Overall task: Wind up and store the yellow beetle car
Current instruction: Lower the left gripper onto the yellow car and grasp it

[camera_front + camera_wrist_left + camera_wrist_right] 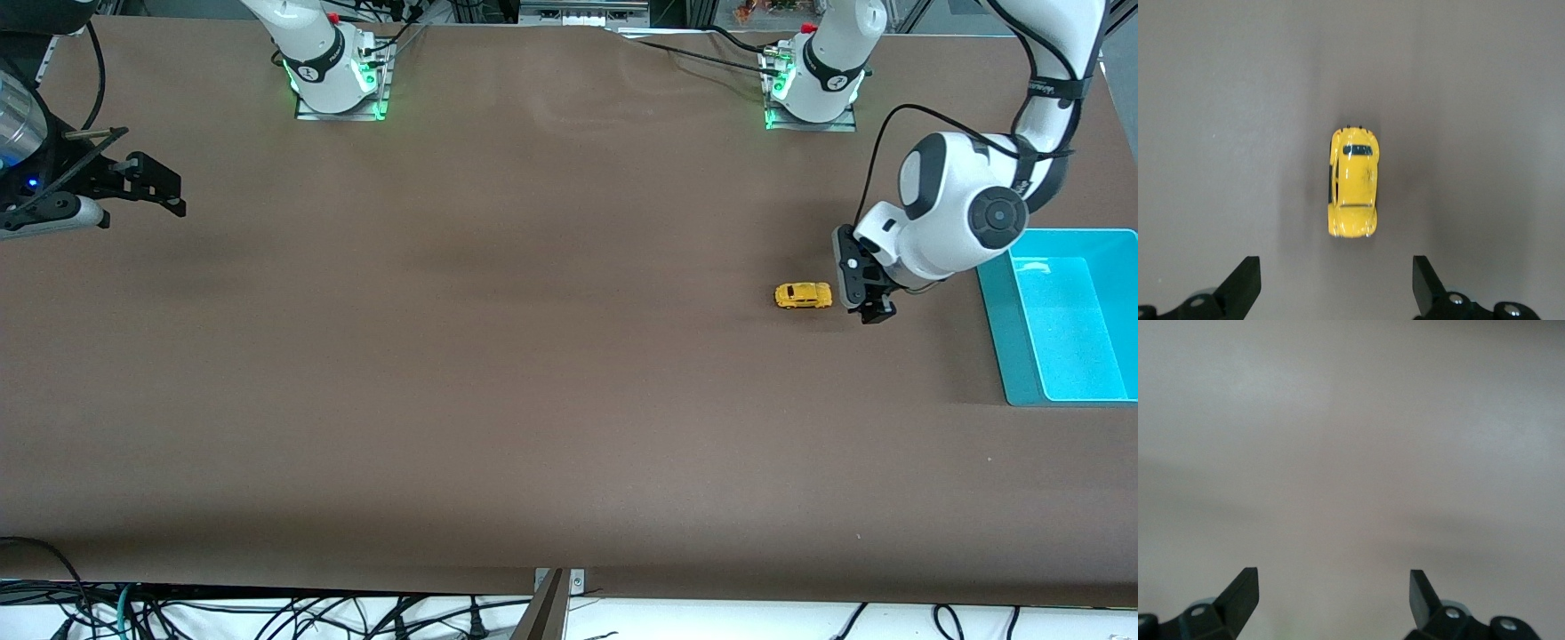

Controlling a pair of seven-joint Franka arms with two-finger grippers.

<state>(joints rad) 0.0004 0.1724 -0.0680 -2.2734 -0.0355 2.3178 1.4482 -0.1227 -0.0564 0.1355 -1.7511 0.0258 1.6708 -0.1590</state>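
Centrally, the yellow beetle car [804,295] stood on the brown table [498,373], between the empty-handed left gripper [867,289], fingers spread wide, and mid-table. Nearby sat a turquoise bin [1000,347]. Waiting, the right gripper [156,191] hung parted.

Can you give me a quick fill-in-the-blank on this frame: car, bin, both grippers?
1. The yellow beetle car rests on the brown ____.
2. The left gripper hangs beside the car with its fingers ____.
3. The turquoise bin at the left arm's end of the table holds ____.
4. The right gripper, waiting at the right arm's end, grips ____.

Missing words: table; open; nothing; nothing
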